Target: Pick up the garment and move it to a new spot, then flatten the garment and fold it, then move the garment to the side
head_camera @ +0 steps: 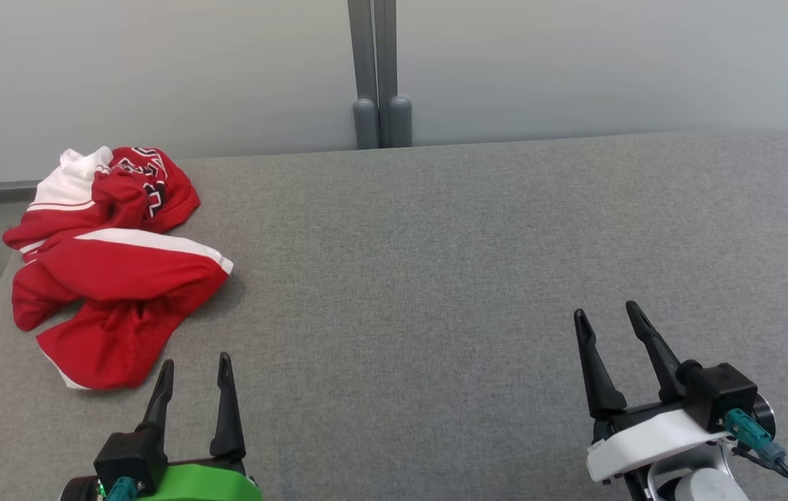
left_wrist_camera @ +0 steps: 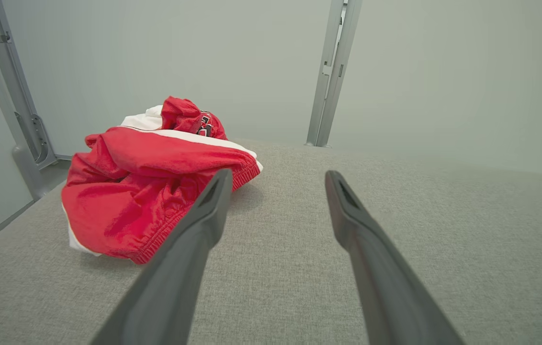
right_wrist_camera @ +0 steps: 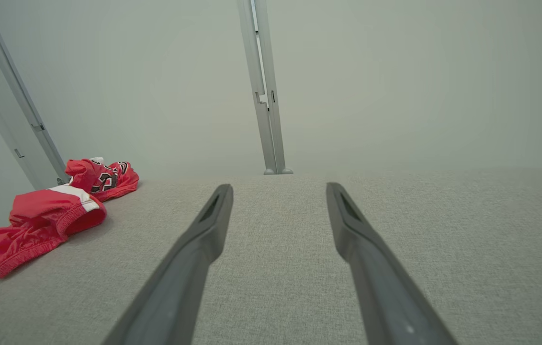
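Crumpled satiny red garment (head_camera: 112, 268) (white-striped), rumpled heap.

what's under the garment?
The garment lies crumpled on the grey table, near its left edge. Table surface runs out from beneath it; anything its folds cover is hidden.

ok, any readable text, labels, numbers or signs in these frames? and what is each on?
Black, white-edged lettering on the red and white garment: crumpled into folds, too broken up to read.
Left gripper, right gripper, grey table: no text or labels that can be read.
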Controlling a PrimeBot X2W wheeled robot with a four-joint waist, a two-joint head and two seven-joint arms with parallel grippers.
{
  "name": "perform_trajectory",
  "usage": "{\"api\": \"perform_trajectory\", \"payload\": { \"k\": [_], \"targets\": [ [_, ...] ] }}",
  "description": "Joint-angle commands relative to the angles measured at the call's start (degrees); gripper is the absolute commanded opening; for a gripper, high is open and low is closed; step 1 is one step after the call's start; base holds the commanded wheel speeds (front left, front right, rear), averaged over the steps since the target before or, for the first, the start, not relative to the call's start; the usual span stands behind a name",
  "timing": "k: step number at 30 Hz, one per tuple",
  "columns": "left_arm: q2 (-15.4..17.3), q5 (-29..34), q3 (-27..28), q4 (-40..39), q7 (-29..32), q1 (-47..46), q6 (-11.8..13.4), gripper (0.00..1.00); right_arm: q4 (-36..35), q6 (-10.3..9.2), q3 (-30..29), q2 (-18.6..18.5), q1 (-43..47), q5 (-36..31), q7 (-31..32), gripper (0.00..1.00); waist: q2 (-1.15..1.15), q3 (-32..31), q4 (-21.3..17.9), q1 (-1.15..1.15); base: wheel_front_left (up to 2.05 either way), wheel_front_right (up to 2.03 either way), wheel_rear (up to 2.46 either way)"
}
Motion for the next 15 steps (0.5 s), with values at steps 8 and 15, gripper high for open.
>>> {"api": "perform_trajectory", "payload": {
  "k": [8,15],
  "targets": [
    [0.4,2.3,-0.2,0.9,-1.0,1.3,0.2,1.00,-0.5,0.02,-0.1,-0.3,1.2,-3.0,-1.0,1.00,0.00,-0.3,0.1,0.00,0.00,0.00,0.00],
    [0.4,2.1,-0.1,1.3,-1.0,1.5,0.2,1.00,-0.2,0.02,-0.3,-0.3,1.3,-2.7,-1.0,1.00,0.00,-0.4,0.2,0.00,0.00,0.00,0.00]
  ]
}}
